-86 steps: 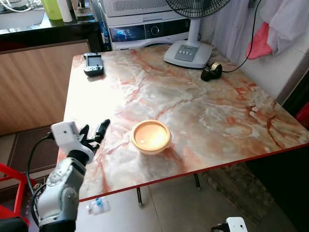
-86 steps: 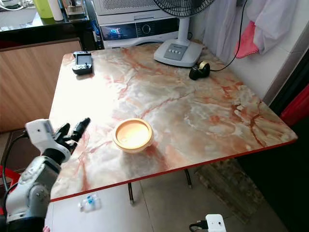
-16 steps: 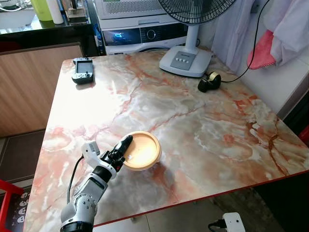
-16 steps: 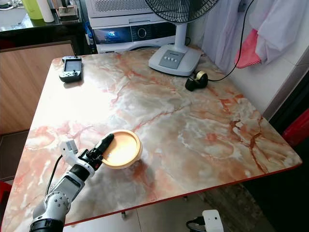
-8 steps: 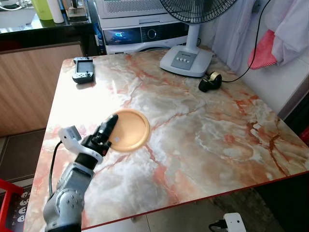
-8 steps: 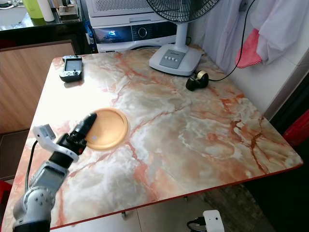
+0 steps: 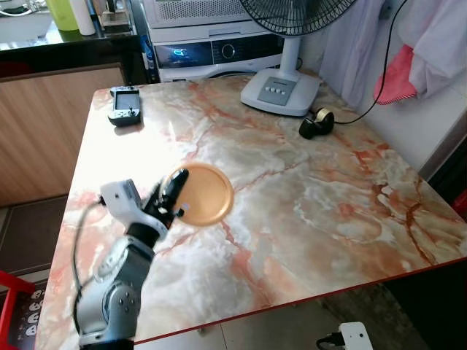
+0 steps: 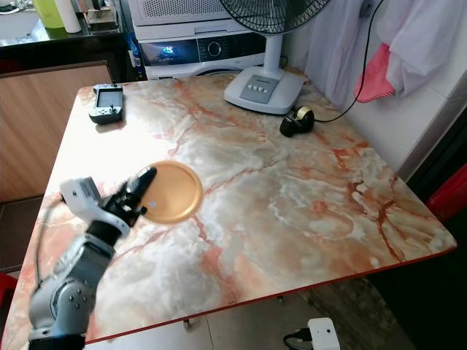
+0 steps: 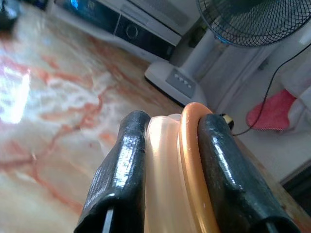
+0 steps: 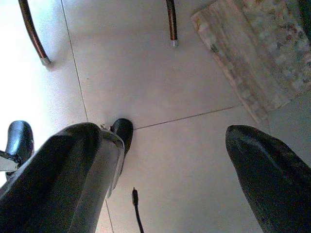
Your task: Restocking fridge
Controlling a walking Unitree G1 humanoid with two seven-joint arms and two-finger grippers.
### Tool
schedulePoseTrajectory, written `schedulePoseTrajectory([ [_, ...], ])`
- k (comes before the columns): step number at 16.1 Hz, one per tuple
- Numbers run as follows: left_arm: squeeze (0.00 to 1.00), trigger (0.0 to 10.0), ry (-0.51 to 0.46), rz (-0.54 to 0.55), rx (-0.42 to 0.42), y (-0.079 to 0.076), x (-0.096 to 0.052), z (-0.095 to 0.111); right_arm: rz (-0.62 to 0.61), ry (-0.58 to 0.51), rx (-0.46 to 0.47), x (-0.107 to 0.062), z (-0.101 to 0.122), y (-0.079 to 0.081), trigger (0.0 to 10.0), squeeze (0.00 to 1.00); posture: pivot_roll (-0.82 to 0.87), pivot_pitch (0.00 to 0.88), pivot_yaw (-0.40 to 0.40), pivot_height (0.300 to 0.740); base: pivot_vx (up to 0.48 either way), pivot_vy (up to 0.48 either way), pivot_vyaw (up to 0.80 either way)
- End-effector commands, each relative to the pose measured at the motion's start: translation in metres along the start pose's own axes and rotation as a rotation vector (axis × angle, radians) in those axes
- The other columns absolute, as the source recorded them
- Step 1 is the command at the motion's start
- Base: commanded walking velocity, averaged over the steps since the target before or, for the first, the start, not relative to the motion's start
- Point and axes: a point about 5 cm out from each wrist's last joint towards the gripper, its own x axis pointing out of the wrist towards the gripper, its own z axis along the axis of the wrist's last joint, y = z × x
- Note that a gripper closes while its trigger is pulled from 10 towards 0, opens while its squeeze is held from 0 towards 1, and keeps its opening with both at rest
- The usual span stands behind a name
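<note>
An orange bowl [image 7: 203, 193] is held up off the marble table [image 7: 306, 182], tipped on its side so its closed lid faces me. My left gripper [image 7: 175, 195] is shut on the bowl's rim, at the bowl's left edge. In the left wrist view the two black fingers [image 9: 121, 170] pinch the orange rim of the bowl [image 9: 192, 170] between them. My right gripper [image 10: 155, 165] hangs open over the tiled floor beside the table.
A white fan base [image 7: 281, 91], a black tape dispenser [image 7: 317, 124] and a handheld game console [image 7: 124, 106] stand at the table's far side. A washing machine [image 7: 211, 44] is behind. A rug [image 10: 262, 53] and table legs [image 10: 170, 19] lie below.
My left gripper reached the bowl, shut on its rim, lifted it off the table and tipped it upright, carrying it left and away from the front edge.
</note>
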Motion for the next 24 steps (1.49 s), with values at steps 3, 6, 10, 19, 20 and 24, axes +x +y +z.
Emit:
schedulePoseTrajectory([
  [3, 0.00, 10.0, -0.043, -0.008, 0.203, -0.016, 0.008, 0.015, -0.009, 0.007, 0.011, -0.001, -0.005, -0.001, 10.0, 0.00, 0.07, 0.004, -0.025, 0.740, 0.000, 0.000, 0.00],
  [6, 0.00, 10.0, -0.027, 0.037, 0.386, -0.013, 0.005, 0.012, -0.011, 0.010, 0.020, -0.002, -0.008, 0.000, 10.0, 0.00, 0.06, 0.000, -0.008, 0.740, 0.000, 0.000, 0.00],
  [10, 0.00, 10.0, -0.094, 0.127, 0.457, -0.010, 0.006, 0.023, -0.023, 0.004, 0.055, -0.002, -0.011, 0.002, 10.0, 0.00, 0.04, 0.000, 0.009, 0.740, 0.000, 0.000, 0.00],
  [19, 0.00, 10.0, -0.059, 0.095, 0.495, -0.015, 0.010, 0.016, -0.044, 0.013, 0.070, -0.001, -0.009, 0.000, 10.0, 0.00, 0.03, 0.050, 0.007, 0.740, 0.000, 0.000, -0.26],
  [20, 0.00, 10.0, -0.065, 0.089, 0.481, -0.016, 0.010, 0.015, -0.045, 0.011, 0.073, -0.001, -0.009, 0.000, 10.0, 0.00, 0.02, 0.055, 0.007, 0.740, 0.000, 0.000, -0.77],
  [24, 0.00, 10.0, -0.082, 0.045, 0.433, -0.022, 0.009, 0.015, -0.049, 0.016, 0.075, -0.001, -0.009, 0.000, 10.0, 0.00, 0.02, 0.057, 0.008, 0.740, 0.000, 0.000, -0.77],
])
